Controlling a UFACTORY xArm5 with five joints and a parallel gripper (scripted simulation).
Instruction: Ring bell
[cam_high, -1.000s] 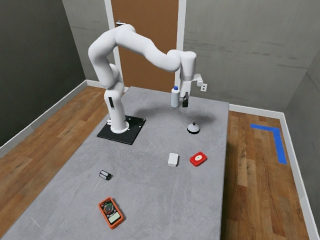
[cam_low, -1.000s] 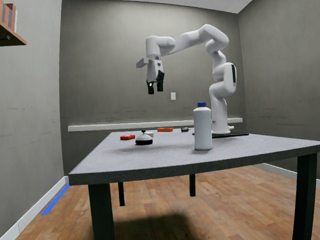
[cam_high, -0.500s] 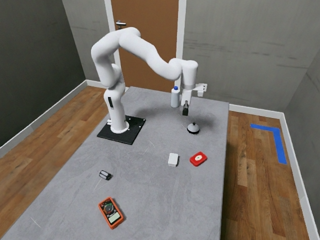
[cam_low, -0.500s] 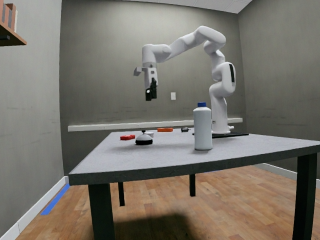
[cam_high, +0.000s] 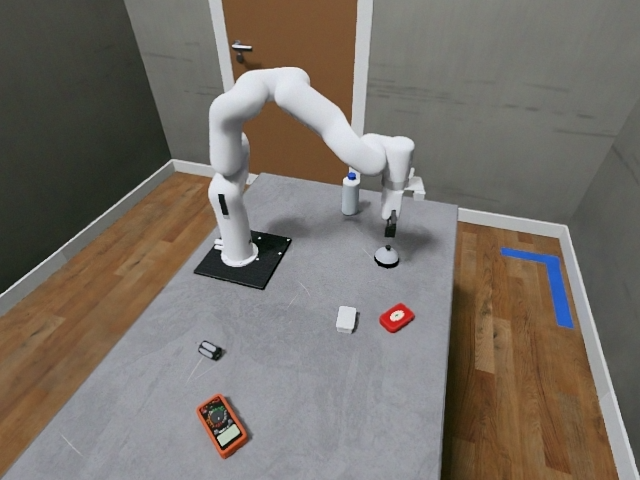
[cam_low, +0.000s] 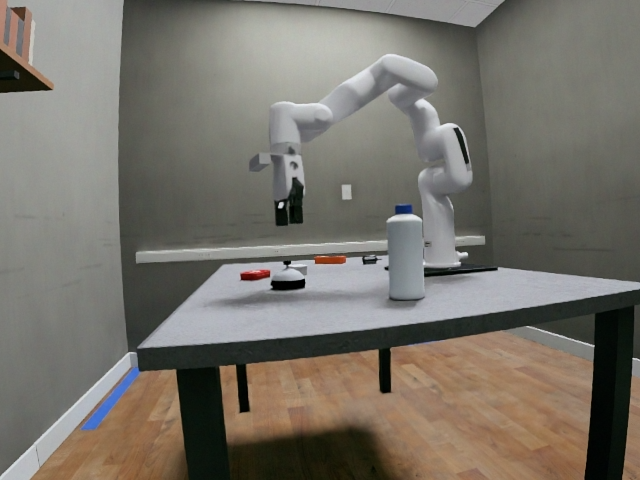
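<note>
Grey stone-textured table (cam_high: 320,413), matte, faint scratch marks, dark square legs, all four of them seen from the exterior view. One white smooth arm (cam_high: 310,111), glossy rounded links, bolted on a flat black square base plate (cam_high: 268,276). Its gripper (cam_low: 288,214) points straight down, dark fingers (cam_low: 281,211) with nothing held between them; seen edge-on in both views, so whether they are open or closed is hard to make out. It hangs in the air above the bell (cam_high: 386,255), well apart from it, not touching.

The bell is one small dome, pale metallic top on a black round base, tiny button on its crown that looks up, barely resolvable. It sits on the table toward the far right side from the top view, between the bottle and the red box.

Other items, one each:
- white plastic bottle (cam_low: 405,255), cylindrical, blue cap, upright, near the far edge by the arm's wrist
- red rounded flat box (cam_high: 396,316) with a white round mark on top
- white rounded rectangular case (cam_high: 345,318) just beside the red one, not touching
- small dark-and-white object (cam_high: 209,350), too small to identify
- orange multimeter (cam_high: 221,424), rubbery casing, dial and pale screen, lying flat near the front edge

In the exterior view the multimeter and small object show only as slivers behind the bell and bottle. Wood plank floor, one blue L-shaped tape mark (cam_high: 553,279), brown door (cam_high: 289,36) partly hidden by the arm. Shelf at upper left cut off by the frame.
</note>
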